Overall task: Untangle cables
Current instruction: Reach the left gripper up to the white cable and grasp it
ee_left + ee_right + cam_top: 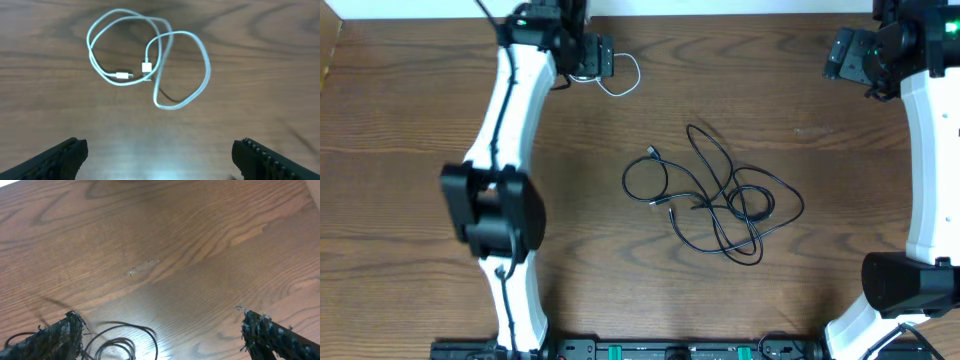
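Black cables point(738, 200) lie tangled; white cable point(146, 66) coiled well apart.

**Surfaces and finishes**

Brown wood-grain table point(410, 130): smooth, low sheen with soft glare.
Thin white plastic-sheathed cable point(146, 66): smooth, lightly glossy.
Thin black cables point(732, 197): smooth sheath, dull.
Left gripper point(160, 157) fingers point(262, 157): black, matt, ribbed edge.
Right gripper point(160, 335) fingers point(55, 337): black, rough, frayed-looking.
White arm shells point(510, 90): glossy plastic.

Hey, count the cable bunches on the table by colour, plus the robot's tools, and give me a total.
white cable: 1
black cable tangle: 1, cords inside too knotted to count
tools: 2, left tool and right tool, both open
total: 4
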Motion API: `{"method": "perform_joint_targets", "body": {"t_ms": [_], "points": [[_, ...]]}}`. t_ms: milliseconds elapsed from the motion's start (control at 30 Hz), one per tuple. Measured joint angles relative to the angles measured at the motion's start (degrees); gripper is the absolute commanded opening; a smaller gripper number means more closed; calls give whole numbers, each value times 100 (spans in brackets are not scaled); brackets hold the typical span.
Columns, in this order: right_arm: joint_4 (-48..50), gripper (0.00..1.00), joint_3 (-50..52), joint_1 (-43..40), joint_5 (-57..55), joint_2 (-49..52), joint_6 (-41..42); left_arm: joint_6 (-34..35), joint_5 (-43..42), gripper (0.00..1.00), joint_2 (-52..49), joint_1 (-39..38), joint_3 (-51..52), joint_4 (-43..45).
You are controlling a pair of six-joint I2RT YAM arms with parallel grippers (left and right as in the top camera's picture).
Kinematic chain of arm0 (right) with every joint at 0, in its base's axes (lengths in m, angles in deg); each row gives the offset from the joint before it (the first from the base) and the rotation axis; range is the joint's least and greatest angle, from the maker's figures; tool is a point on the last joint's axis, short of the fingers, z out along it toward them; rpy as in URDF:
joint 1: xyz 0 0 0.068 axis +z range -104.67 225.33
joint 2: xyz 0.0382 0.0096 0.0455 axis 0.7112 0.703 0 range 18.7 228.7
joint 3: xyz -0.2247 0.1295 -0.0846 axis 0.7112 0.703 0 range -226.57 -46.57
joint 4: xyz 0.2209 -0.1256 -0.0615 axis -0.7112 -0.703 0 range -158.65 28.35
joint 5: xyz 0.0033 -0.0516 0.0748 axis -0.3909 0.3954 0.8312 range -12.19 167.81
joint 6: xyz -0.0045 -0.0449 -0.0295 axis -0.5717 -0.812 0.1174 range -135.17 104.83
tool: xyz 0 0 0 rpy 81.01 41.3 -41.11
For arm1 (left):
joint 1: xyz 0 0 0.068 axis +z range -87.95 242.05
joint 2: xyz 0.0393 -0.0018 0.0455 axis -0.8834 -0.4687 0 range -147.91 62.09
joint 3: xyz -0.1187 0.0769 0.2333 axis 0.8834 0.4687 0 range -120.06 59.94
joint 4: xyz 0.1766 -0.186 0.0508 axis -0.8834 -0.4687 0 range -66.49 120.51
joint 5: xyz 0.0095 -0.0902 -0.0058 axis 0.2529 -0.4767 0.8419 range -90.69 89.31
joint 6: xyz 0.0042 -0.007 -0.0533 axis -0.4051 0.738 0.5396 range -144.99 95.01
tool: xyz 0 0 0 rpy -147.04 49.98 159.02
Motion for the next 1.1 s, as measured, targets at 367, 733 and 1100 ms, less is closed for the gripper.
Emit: {"method": "perform_joint_targets", "body": {"t_ms": [367, 733, 1100], "points": [[-2, 99, 0, 0, 0, 0, 0, 35, 70, 60, -1182, 0, 2, 516], [-2, 99, 0, 0, 0, 0, 0, 15, 70, 7, -1209, 31, 2, 769], [-2, 99, 0, 0, 0, 0, 0, 203, 350, 8, -813, 634, 11, 374]]}}
